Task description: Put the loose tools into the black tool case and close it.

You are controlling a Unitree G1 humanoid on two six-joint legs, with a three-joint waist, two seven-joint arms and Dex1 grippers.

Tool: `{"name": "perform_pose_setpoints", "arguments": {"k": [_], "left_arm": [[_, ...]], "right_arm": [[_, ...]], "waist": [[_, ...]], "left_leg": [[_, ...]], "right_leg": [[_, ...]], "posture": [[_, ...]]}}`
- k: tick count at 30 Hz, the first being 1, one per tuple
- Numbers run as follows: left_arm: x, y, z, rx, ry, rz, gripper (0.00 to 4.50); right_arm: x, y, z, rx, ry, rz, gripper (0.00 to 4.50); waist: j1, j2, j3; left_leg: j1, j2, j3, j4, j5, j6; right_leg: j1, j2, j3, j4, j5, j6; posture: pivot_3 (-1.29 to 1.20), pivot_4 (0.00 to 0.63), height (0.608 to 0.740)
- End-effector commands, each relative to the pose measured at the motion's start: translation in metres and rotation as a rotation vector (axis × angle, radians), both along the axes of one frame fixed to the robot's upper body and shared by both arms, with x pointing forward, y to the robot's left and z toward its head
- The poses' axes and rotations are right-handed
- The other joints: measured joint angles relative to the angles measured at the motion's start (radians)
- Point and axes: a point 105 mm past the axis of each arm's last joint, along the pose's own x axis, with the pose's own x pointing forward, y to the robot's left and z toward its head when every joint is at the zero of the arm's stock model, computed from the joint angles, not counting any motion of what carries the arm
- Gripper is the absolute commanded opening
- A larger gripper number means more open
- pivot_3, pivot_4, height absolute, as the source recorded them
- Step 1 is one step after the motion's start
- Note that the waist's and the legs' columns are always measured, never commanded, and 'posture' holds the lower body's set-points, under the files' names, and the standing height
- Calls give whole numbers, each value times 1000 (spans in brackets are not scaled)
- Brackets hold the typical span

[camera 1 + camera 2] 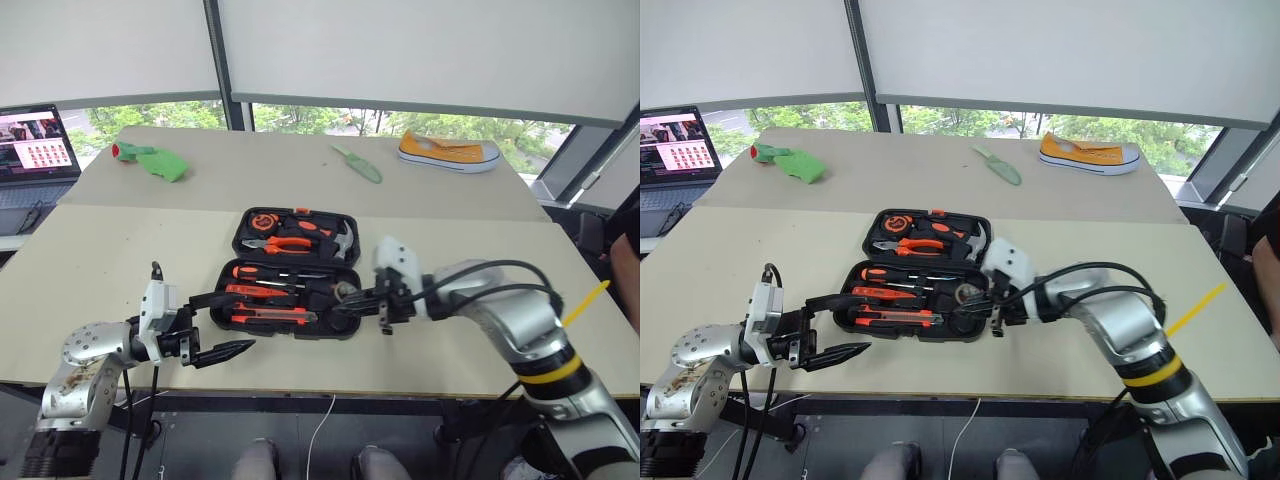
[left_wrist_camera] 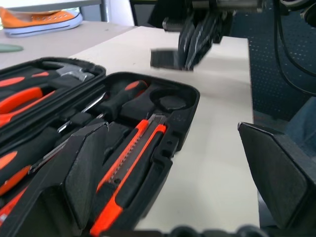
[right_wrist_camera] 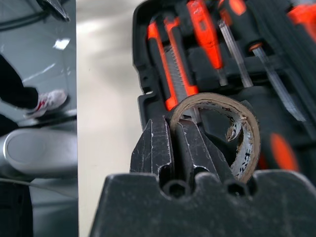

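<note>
The black tool case (image 1: 238,240) lies open on the near table with both halves flat. In its near half sit an orange utility knife (image 1: 270,316) and silver-shafted screwdrivers (image 1: 272,273). My right gripper (image 3: 174,126) is shut on the wall of a grey tape roll (image 3: 247,143) and holds it over the right end of the near half, where the roll (image 1: 968,292) hangs just above the round slot. My left gripper (image 1: 232,322) stands open at the case's front left corner, pointing toward it, with nothing between its fingers (image 2: 84,168).
The far half of the case holds pliers (image 1: 285,243), a hammer (image 1: 345,238) and a tape measure (image 1: 262,220). On the far table lie a green trowel (image 1: 358,163), a yellow shoe (image 1: 448,152) and a green object (image 1: 152,161). A laptop (image 1: 35,145) sits at far left.
</note>
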Motion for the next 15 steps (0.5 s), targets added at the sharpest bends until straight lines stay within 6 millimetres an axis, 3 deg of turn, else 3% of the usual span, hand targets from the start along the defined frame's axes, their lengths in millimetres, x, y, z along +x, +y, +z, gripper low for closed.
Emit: {"name": "perform_pose_setpoints", "arguments": {"k": [1,6,9,12,15], "left_arm": [[-3,-2,8,2,-51,-5,4500],[-4,1,6,10,-51,13,4500],[-1,3,7,14,-57,26,4500],[3,5,8,19,-56,41,4500],[10,13,12,20,-56,91,4500]], "right_arm": [[1,-6,-16,-107,17,-15,183],[8,-14,-26,-168,6,-56,183],[11,-14,-28,-188,-27,-46,939],[13,-11,-23,-176,-53,-36,2000],[-5,-3,6,-23,4,69,3047]], "waist": [[1,0,0],[1,0,0],[5,0,0],[7,0,0],[7,0,0]], "left_leg": [[0,0,0,0,0,0],[1,0,1,0,0,0],[1,0,1,0,0,0],[1,0,1,0,0,0],[0,0,1,-1,0,0]], "right_leg": [[0,0,0,0,0,0],[-1,0,0,0,0,0],[0,0,0,0,0,0],[0,0,0,0,0,0],[-1,0,0,0,0,0]], "posture": [[0,150,740],[0,150,740],[0,150,740],[0,150,740],[0,150,740]]}}
